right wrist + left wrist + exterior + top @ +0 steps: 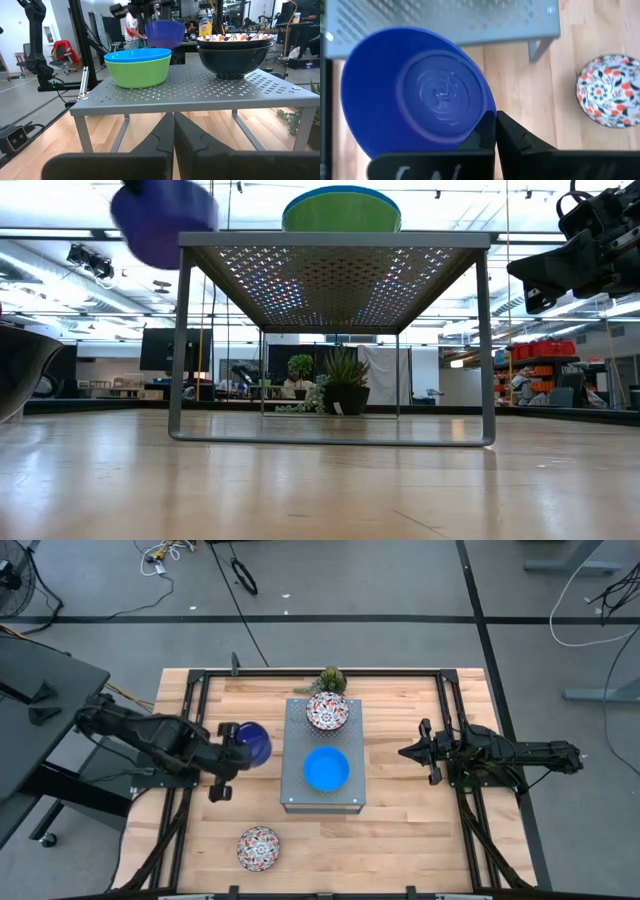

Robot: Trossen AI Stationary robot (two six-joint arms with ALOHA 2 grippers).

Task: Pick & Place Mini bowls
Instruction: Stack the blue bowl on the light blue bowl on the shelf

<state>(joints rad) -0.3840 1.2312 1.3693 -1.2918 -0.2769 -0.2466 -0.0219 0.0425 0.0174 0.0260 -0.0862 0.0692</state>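
Note:
My left gripper (232, 740) is shut on a deep blue mini bowl (415, 95) and holds it in the air beside the left side of the grey perforated box (322, 755). On the box, a light blue bowl sits inside a green bowl (138, 65). A floral bowl is nested in a dark bowl (235, 47) at the box's far end. Another floral bowl (258, 847) rests on the table near the front edge. My right gripper (405, 752) is shut on nothing, level, to the right of the box. My left gripper pinches the blue bowl's rim (485, 127) between its two fingers, one on the inner wall and one outside. The fingers come slanting down from the table's left. The bowl is lifted clear of the table and tilted, higher than the box's top (165, 215).
A small spiky green plant (330, 678) stands just behind the box's far edge. Bare wooden table lies in front of the box and around the floral bowl. Black frame rails run along the table's left and right sides.

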